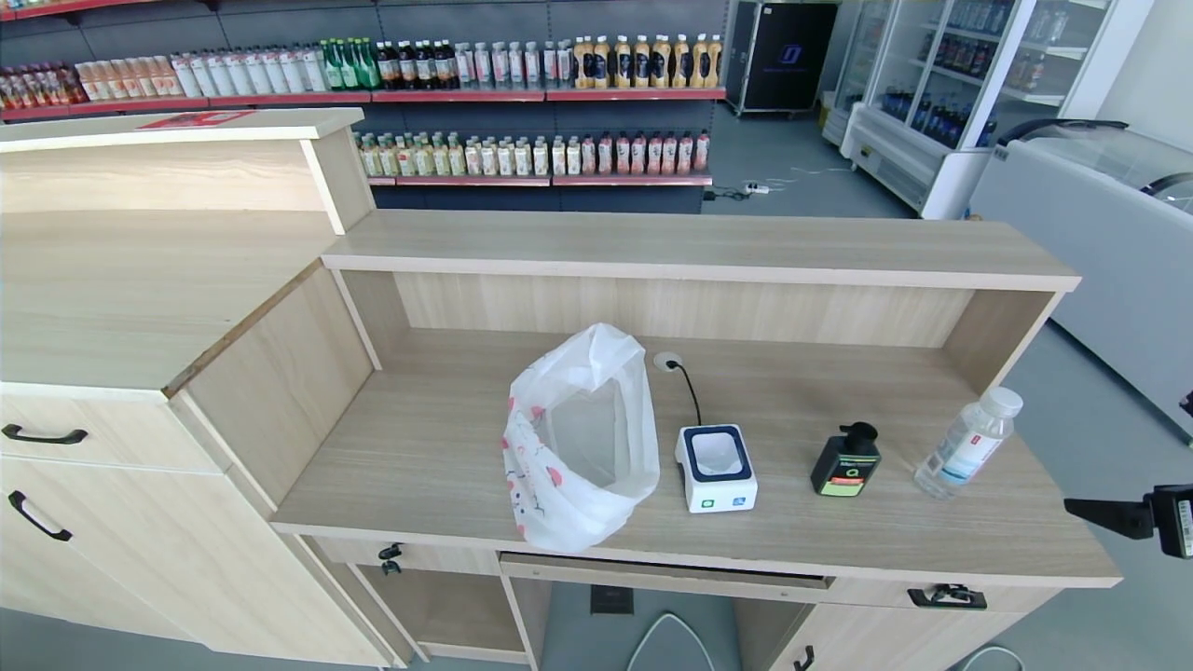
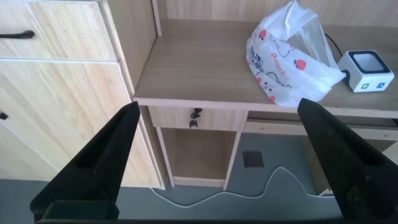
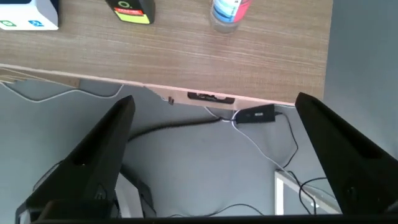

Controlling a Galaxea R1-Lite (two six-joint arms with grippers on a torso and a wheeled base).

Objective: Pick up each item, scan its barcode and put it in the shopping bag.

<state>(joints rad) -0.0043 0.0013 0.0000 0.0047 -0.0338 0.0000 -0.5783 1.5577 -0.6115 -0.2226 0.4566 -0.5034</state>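
Observation:
On the wooden desk [image 1: 447,466] a white plastic shopping bag [image 1: 578,438] with red prints stands open. To its right sit a white barcode scanner [image 1: 715,466], a dark pump bottle [image 1: 846,459] with a green label, and a clear water bottle [image 1: 969,443]. My right gripper [image 1: 1095,514] hangs off the desk's front right corner; in its wrist view the right gripper [image 3: 214,99] is open and empty, with the scanner [image 3: 28,15], pump bottle [image 3: 130,9] and water bottle [image 3: 229,14] beyond the desk edge. My left gripper [image 2: 219,106] is open and empty, held well above desk height before the desk's left front, facing the bag [image 2: 286,59] and scanner [image 2: 367,70].
A taller counter [image 1: 140,289] with drawers adjoins the desk on the left. A raised shelf [image 1: 699,247] runs along the desk's back. Cables [image 3: 249,118] hang under the desk front. Store shelves of bottles and fridges stand behind.

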